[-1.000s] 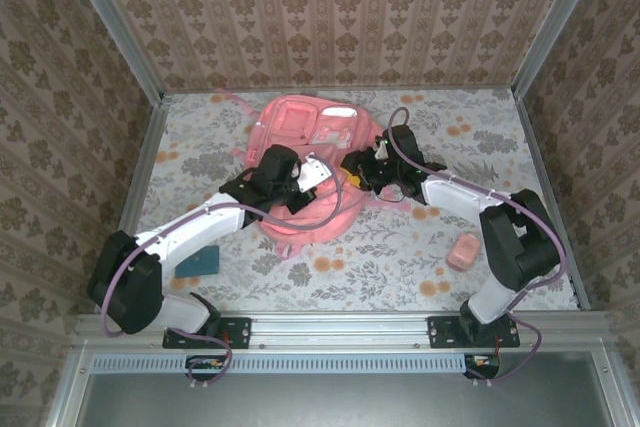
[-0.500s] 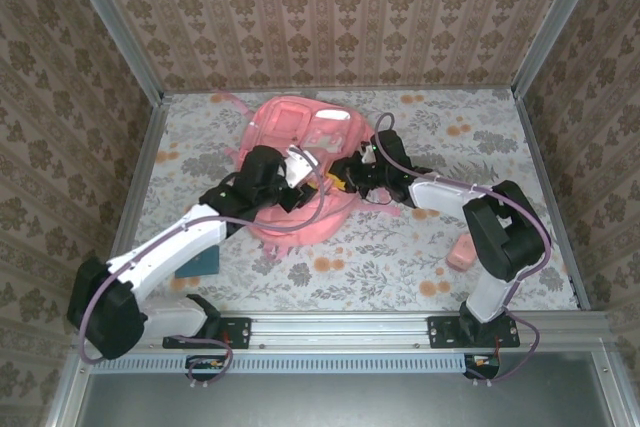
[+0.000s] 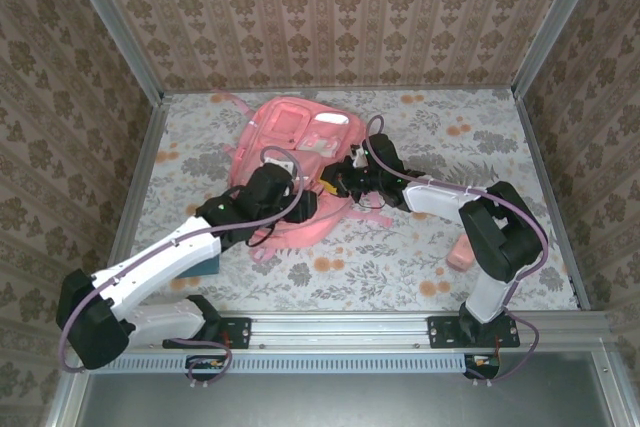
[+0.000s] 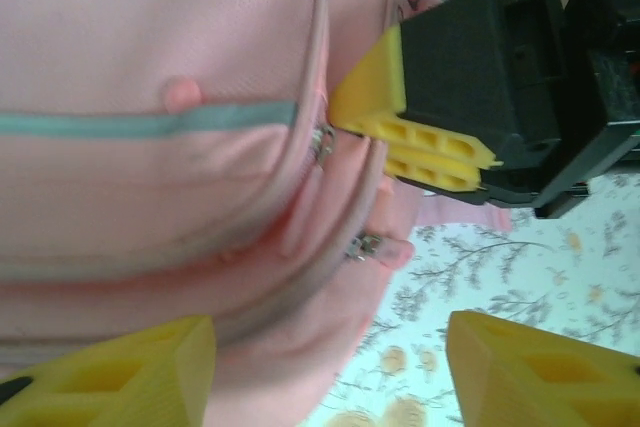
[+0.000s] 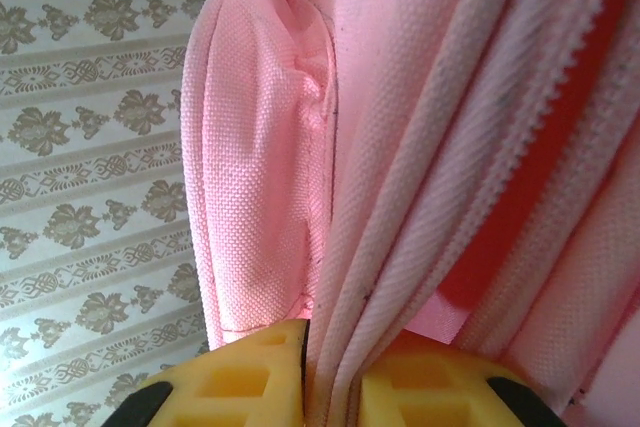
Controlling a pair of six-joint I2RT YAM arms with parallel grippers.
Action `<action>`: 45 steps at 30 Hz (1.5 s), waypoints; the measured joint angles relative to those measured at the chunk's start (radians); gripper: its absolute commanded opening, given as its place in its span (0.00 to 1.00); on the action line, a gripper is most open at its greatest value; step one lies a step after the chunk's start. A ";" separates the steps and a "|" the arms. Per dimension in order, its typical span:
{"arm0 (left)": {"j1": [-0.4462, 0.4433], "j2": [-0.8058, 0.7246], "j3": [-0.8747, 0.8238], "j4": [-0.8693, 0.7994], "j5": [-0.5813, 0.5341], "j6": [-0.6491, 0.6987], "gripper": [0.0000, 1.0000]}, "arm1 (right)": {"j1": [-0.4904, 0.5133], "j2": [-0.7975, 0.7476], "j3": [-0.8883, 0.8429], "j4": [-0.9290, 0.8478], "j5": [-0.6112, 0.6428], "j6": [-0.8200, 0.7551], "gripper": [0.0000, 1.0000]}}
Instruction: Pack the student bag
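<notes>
On the flowered surface (image 3: 400, 247), toward the back wall and between the two arms, the bag (image 3: 300, 132) lies flat. The right claw (image 5: 335, 377) is pinched narrow on a fold of the bag's edge beside the zip. The left claw (image 4: 330, 367) stands wide just beside it, holding nothing, with the bag's front under its gap.

The main risk, as I judge it, is that the pinched fold slips free. The cloth is a soft, coarse weave bunched into loose ridges, and only a thin bite of it sits between the ribbed yellow fingers (image 5: 250, 377). A sideways tug could also drag the whole bag instead of opening it, since it looks limp with nothing weighing it down. The two claws are close together, so a careless reach by the left one could knock the right one or snag a zip pull (image 4: 322, 139).

The bag is pink throughout, padded and rounded at the corners. A pale grey-green strip (image 4: 150, 125) runs across the pocket, with a small round stud (image 4: 183, 94) above it. The zip tape shows fine teeth and a brighter pink-red gap behind it. A small pink block (image 3: 463, 252) lies well apart to the right. A flat teal thing (image 3: 207, 265) sits partly under the left arm, and I cannot tell what either one is.
</notes>
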 measured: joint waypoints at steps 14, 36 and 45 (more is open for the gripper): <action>-0.146 0.135 -0.033 0.092 -0.134 -0.441 0.44 | 0.000 0.025 0.002 0.010 -0.063 -0.033 0.17; -0.138 0.206 -0.009 0.051 -0.219 -0.668 0.39 | 0.019 0.026 0.002 0.038 -0.099 -0.041 0.16; -0.120 0.206 -0.008 0.029 -0.214 -0.679 0.43 | 0.026 0.026 0.002 0.038 -0.099 -0.061 0.16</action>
